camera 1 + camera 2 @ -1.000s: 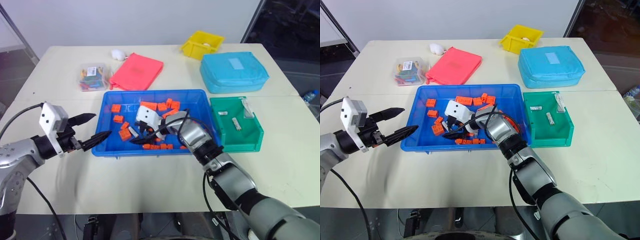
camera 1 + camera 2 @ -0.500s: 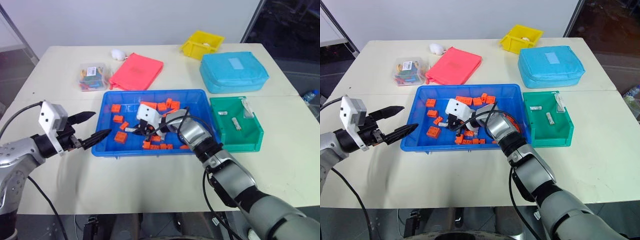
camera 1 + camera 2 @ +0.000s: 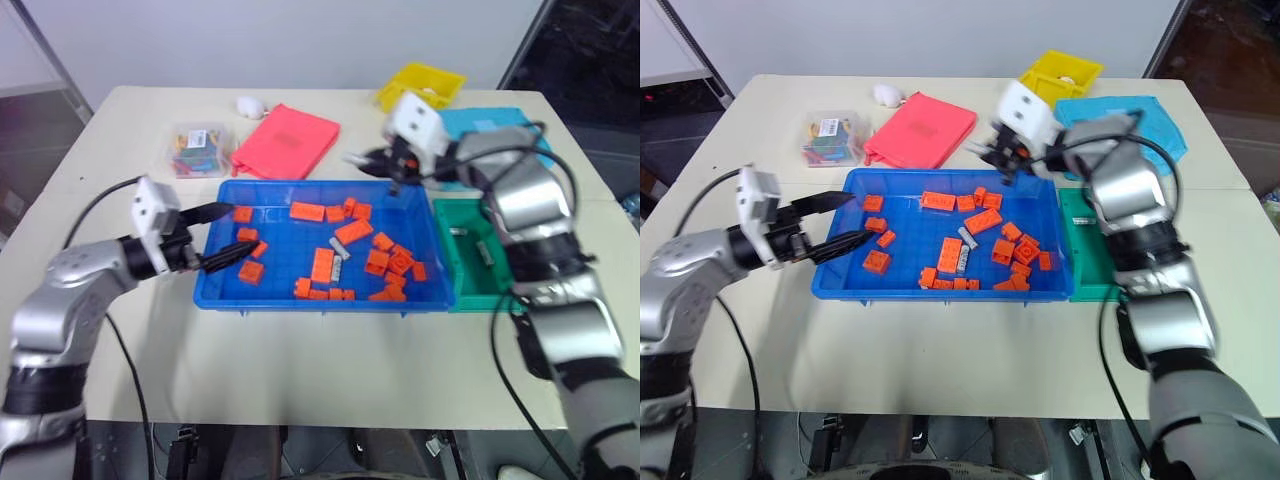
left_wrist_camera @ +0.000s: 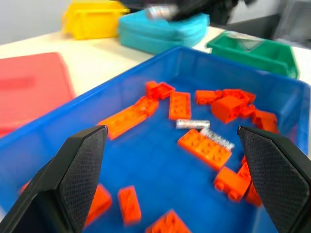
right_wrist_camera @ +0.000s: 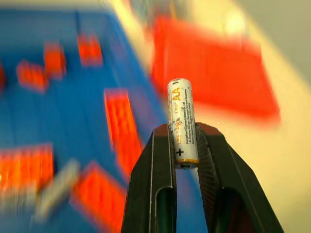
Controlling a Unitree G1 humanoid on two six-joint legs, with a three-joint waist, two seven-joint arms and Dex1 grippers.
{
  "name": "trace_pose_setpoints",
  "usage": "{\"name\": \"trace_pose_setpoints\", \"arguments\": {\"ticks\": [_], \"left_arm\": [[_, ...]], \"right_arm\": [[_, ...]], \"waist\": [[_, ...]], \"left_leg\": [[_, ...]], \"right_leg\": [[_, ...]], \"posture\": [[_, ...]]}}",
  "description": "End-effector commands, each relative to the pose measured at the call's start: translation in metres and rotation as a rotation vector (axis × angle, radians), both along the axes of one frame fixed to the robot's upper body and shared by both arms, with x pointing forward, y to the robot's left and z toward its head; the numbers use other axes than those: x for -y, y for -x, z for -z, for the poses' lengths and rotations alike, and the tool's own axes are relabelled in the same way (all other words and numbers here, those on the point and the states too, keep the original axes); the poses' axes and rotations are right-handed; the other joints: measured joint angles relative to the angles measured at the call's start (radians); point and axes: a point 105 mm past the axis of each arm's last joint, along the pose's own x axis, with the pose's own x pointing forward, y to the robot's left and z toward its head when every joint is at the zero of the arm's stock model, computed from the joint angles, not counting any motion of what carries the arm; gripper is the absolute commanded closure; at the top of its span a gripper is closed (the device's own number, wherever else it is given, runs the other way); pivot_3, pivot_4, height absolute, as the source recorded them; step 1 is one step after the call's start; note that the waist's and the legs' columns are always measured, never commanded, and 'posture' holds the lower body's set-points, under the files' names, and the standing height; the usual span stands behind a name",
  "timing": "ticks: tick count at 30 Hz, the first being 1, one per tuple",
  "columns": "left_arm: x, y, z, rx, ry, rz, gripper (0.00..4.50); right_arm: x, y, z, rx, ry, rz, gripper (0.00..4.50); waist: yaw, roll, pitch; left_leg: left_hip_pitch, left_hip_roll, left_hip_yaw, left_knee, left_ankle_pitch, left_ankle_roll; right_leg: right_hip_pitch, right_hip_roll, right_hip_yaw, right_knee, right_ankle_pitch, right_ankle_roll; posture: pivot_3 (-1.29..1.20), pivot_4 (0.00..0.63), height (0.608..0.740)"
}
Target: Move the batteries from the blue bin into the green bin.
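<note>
The blue bin (image 3: pixel 212 290) sits mid-table, holding orange bricks and two loose batteries (image 4: pixel 193 124) near its middle. Right of it stands the green bin (image 3: pixel 466 285) with batteries (image 3: pixel 487 255) inside. My right gripper (image 3: pixel 362 160) hangs above the blue bin's far rim, shut on one AA battery (image 5: pixel 182 124) that stands up between its fingers (image 5: pixel 158 160). At the blue bin's left edge my left gripper (image 3: pixel 243 228) reaches in, open and empty, with its fingers (image 4: pixel 82 160) spread wide.
Several orange bricks (image 3: pixel 322 265) litter the blue bin. Behind it lie a red pouch (image 3: pixel 287 140), a clear box of coloured bits (image 3: pixel 196 150) and a small white object (image 3: pixel 250 103). A yellow bin (image 3: pixel 425 85) and a light-blue soft case (image 3: pixel 490 125) stand at the back right.
My right gripper shut on a battery in the blue bin and lifted it up and to the right, above the far rim. My left gripper moved in over the bin's left edge. The camera shifted.
</note>
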Motion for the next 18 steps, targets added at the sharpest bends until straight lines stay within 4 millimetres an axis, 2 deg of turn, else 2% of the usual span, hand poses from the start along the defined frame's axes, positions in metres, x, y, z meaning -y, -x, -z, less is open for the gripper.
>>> {"name": "trace_pose_setpoints", "arguments": {"ticks": [1, 9, 15, 18], "left_arm": [[0.016, -0.006, -0.008, 0.049, -0.015, 0.094, 0.00], [0.036, -0.020, -0.014, 0.074, -0.072, 0.234, 0.00], [0.036, -0.020, -0.014, 0.073, -0.078, 0.256, 0.00], [0.035, -0.019, -0.015, 0.075, -0.077, 0.254, 0.00]], "right_arm": [[0.027, 0.020, -0.024, 0.046, -0.005, 0.051, 4.41], [0.091, 0.054, -0.013, -0.021, 0.073, 0.235, 4.41], [0.110, 0.069, -0.003, -0.071, 0.089, 0.290, 4.41], [0.135, 0.073, 0.016, -0.112, 0.161, 0.356, 4.41]], "waist": [[-0.004, 0.000, 0.000], [-0.009, 0.001, 0.000], [-0.006, 0.001, 0.000], [-0.003, 0.000, 0.000]], "left_leg": [[0.000, 0.000, 0.000, 0.000, 0.000, 0.000], [0.000, 0.002, 0.000, 0.000, 0.000, 0.000], [0.000, 0.002, 0.000, 0.001, 0.000, 0.000], [0.000, 0.002, 0.000, 0.001, 0.000, 0.000]], "right_leg": [[0.000, 0.000, 0.000, 0.000, 0.000, 0.000], [-0.001, 0.003, 0.001, 0.000, 0.000, 0.000], [-0.001, 0.003, 0.001, 0.000, 0.000, 0.000], [0.000, 0.003, 0.001, 0.000, 0.000, 0.000]], "posture": [[0.00, 0.150, 0.740], [0.00, 0.150, 0.740], [0.00, 0.150, 0.740], [0.00, 0.150, 0.740]]}}
